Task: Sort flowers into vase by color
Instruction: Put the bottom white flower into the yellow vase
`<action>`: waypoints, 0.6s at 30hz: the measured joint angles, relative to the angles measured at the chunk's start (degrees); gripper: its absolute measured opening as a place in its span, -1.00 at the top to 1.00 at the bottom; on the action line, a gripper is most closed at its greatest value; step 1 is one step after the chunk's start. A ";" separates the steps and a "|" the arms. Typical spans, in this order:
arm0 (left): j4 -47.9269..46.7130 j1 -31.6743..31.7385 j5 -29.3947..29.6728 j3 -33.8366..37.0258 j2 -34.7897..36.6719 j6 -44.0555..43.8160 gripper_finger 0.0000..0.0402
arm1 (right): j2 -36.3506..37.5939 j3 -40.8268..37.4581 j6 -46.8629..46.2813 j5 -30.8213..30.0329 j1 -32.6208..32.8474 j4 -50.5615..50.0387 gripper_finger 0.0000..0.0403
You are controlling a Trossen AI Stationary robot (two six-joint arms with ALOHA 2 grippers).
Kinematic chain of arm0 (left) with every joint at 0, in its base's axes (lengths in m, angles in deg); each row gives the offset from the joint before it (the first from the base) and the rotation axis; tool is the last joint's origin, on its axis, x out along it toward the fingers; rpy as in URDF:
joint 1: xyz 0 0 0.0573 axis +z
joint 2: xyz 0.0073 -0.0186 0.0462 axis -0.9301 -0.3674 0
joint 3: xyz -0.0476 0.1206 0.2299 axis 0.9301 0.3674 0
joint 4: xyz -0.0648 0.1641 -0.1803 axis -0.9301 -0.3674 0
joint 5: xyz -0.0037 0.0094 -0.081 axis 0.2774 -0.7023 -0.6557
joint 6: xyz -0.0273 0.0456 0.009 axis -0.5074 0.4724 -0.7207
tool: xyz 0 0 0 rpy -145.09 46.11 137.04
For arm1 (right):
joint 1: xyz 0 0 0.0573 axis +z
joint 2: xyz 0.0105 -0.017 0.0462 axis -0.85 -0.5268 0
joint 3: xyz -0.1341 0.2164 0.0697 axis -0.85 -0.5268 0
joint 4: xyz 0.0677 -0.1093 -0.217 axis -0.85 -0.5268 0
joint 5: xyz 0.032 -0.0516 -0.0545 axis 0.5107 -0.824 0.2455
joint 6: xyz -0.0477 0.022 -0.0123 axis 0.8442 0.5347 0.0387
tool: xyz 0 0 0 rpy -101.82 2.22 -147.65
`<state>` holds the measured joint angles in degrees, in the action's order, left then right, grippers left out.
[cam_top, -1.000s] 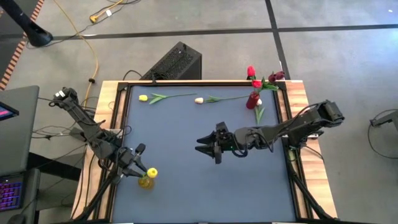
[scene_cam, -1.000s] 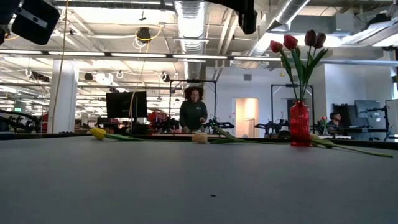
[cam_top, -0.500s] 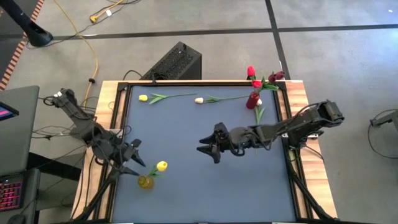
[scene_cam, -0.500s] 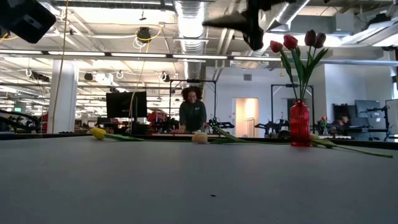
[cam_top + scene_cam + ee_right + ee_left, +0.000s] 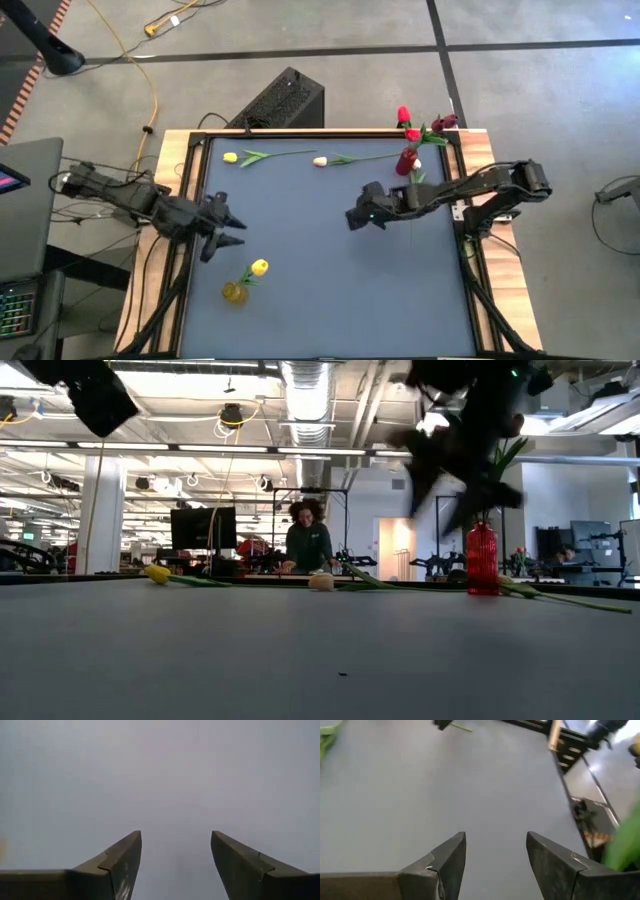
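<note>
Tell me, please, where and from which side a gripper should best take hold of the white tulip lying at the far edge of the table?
Probably mid-stem, from straight above: the white tulip lies flat, stem running sideways from its bud toward the red vase. Close across the thin stem, clear of bud and leaves.

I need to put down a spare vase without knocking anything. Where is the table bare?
Bare: the mat's near half, right of the yellow vase. Crowded: far edge, with the yellow tulip, white tulip and red vase.

Yellow tulip (image 5: pixel 259 267) in yellow vase (image 5: pixel 234 292), left claw (image 5: pixel 228 226) nearby.
</note>
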<state>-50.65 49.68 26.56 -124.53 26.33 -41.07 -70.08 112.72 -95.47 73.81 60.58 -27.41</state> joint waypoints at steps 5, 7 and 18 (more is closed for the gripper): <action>-0.12 6.47 -1.25 0.00 -0.01 -1.51 0.02 | 0.16 0.00 -5.60 -3.69 -1.12 -18.18 -0.26; -0.20 9.03 -2.32 0.02 0.00 -3.08 0.02 | 1.26 -0.46 -5.61 -4.24 -1.29 -21.59 -0.24; 0.23 17.79 -6.46 0.02 -0.75 -5.67 0.02 | 18.23 -18.15 -12.14 -7.84 -1.96 -20.46 -0.19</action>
<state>-50.42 67.46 20.10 -124.51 25.58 -46.74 -51.85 94.58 -107.61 65.97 58.63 -47.87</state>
